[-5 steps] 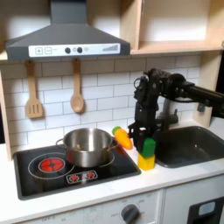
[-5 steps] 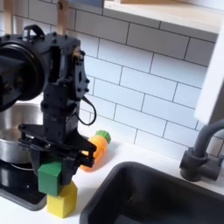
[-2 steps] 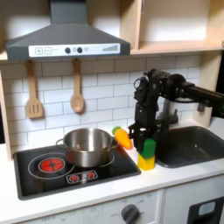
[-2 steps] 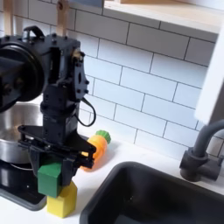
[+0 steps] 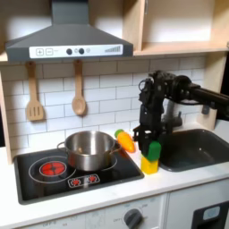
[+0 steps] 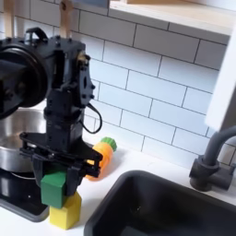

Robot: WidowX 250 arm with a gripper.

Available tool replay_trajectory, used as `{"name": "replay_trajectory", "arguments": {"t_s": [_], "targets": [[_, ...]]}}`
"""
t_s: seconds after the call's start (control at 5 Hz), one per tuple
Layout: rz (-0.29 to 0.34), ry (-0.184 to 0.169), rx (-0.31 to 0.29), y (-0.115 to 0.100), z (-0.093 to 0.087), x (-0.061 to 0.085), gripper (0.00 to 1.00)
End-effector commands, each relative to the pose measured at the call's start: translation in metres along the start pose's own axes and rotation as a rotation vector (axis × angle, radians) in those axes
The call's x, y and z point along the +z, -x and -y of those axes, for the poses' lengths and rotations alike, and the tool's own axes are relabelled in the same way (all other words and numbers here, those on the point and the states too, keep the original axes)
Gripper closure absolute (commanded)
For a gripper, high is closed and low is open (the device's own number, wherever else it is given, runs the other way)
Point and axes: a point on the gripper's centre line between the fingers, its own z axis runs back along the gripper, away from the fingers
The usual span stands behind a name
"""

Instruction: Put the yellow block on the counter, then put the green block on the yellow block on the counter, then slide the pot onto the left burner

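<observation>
Right, biggest first, down to smallest.
Counter: the smooth off-white toy-kitchen worktop (image 5: 179,183) runs under everything, between the black cooktop and the dark sink.
Left burner: the red ringed circle (image 5: 53,167) printed on glossy black glass sits bare at the first exterior view's left, just beside the pot.
Pot: the shiny round stainless-steel pot (image 5: 89,149) stands on the cooktop's other side, lidless, untouched.
Arm: the black WidowX reaches down from the first exterior view's right, its gripper (image 6: 63,175) low over the blocks.
Gripper: the fingers straddle the green block in the second exterior view; whether they clamp it or have just let go, I cannot tell.
Green block: the small bright green rectangular block (image 6: 55,188) sits on top of the yellow one, seemingly a touch off-centre.
Yellow block: the small bright yellow block (image 6: 64,215) rests on the counter near the sink's edge.
Step in hand: stacking green on yellow, looking all but finished.
Next move: by my reckoning, jaws clear of the green block, a straight lift so the stack stays put, then across to the pot's far side to push it onto that left burner.
</observation>
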Motion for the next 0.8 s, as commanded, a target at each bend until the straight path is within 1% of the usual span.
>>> {"name": "replay_trajectory", "arguments": {"t_s": [0.0, 0.2, 0.4, 0.6], "targets": [[0.002, 0.0, -0.007, 0.0008, 0.0028, 0.0001, 1.0], [-0.002, -0.003, 0.003, 0.0005, -0.001, -0.001, 1.0], [-0.01, -0.002, 0.014, 0.0005, -0.0012, -0.0013, 0.0], [-0.009, -0.001, 0.013, 0.0013, -0.0003, -0.0002, 0.0]]}}
